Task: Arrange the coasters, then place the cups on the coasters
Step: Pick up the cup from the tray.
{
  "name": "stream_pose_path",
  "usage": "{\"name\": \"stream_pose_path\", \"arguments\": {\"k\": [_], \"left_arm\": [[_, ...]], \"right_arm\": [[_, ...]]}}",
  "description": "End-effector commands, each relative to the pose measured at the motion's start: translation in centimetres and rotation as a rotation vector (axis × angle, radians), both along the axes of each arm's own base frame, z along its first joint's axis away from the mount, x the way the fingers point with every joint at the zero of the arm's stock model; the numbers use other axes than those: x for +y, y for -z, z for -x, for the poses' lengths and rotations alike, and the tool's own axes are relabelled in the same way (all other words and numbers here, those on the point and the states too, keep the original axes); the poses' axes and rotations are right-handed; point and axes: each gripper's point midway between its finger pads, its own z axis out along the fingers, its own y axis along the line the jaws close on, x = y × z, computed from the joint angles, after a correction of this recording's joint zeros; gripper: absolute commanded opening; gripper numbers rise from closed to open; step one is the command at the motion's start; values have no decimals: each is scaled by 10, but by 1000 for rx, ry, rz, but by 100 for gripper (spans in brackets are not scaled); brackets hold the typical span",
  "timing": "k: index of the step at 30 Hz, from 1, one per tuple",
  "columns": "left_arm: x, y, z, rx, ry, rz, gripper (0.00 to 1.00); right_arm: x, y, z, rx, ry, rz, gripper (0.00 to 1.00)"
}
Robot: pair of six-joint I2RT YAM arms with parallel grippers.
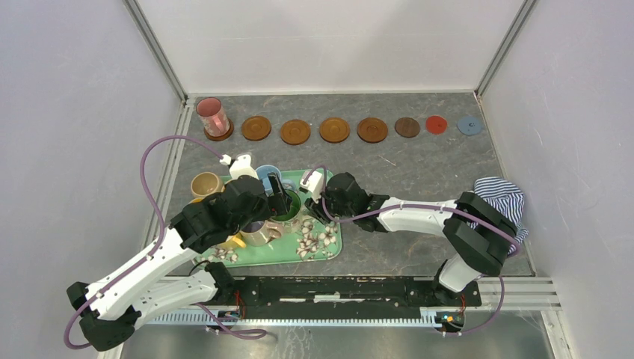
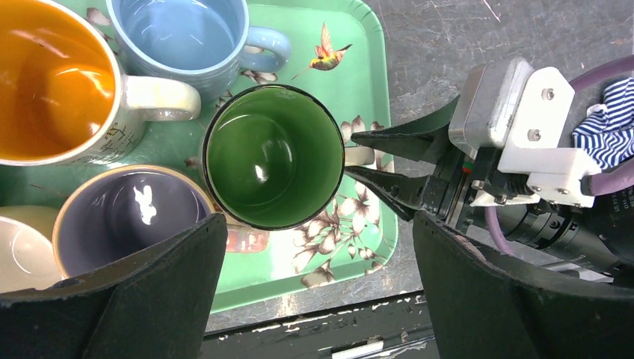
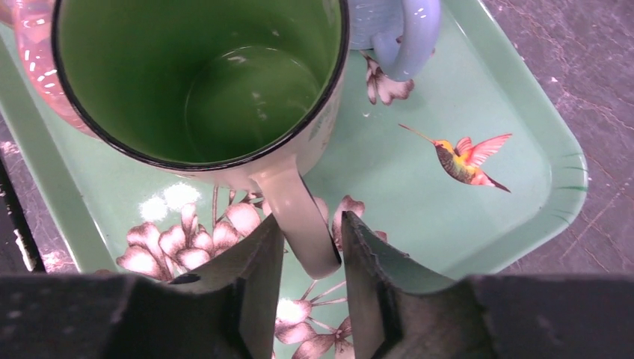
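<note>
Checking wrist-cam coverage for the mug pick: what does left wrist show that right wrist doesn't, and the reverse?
Left wrist only: the white mug with orange inside, the mug with lilac inside, the blue-and-white striped cloth, the right gripper seen from outside, and the left gripper open wide over the mugs.
Right wrist only: a close look at the grasp, with its fingers closing on either side of the pale handle.
Both: the mug with green inside, the light blue mug, and the green floral tray with its hummingbird print.
</note>
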Motion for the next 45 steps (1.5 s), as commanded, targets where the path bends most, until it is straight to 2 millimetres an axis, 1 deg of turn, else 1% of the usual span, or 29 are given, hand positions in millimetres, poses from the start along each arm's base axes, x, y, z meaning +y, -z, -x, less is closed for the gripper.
{"name": "stream_pose_path", "arguments": {"k": [1,6,12,15,18,22,25,30,33,35,39,41,45], "left_arm": [[-4,-14,-9,-53,-18,31,100],[-4,-16,-11,-62,-19,24,100],[-3,-15,-12,-68,-21,19,100],[-2,-15,-12,-71,-25,19,100],[0,-14,-12,-74,-30,12,100],[0,-14,-13,-81,-32,7,100],[2,-15,-14,-92,-31,-4,100],[7,-21,-16,-119,-38,-12,100],[9,-22,-16,-129,-36,-18,100],[9,-23,-16,-132,-34,-22,100],[11,-25,-16,-143,-32,-31,100],[13,-28,-17,-154,-32,-36,100],[15,-34,-17,-182,-22,-41,100]], "right_arm": [[-1,-28,-12,-65,70,-45,37],[-12,-34,-17,-88,126,-48,27],[-26,-37,-20,-106,193,-49,19],[-34,-40,-23,-100,265,-60,14],[-41,-42,-25,-120,322,-63,13],[-37,-43,-21,-140,347,-64,13],[-29,-44,-14,-143,336,-70,17],[-19,-35,-4,-112,305,-57,32],[-15,-30,0,-93,279,-45,42],[-12,-28,0,-87,266,-29,46],[-5,-22,-1,-85,229,21,50],[-1,-23,0,-97,198,32,53],[5,-25,3,-112,125,57,56]]}}
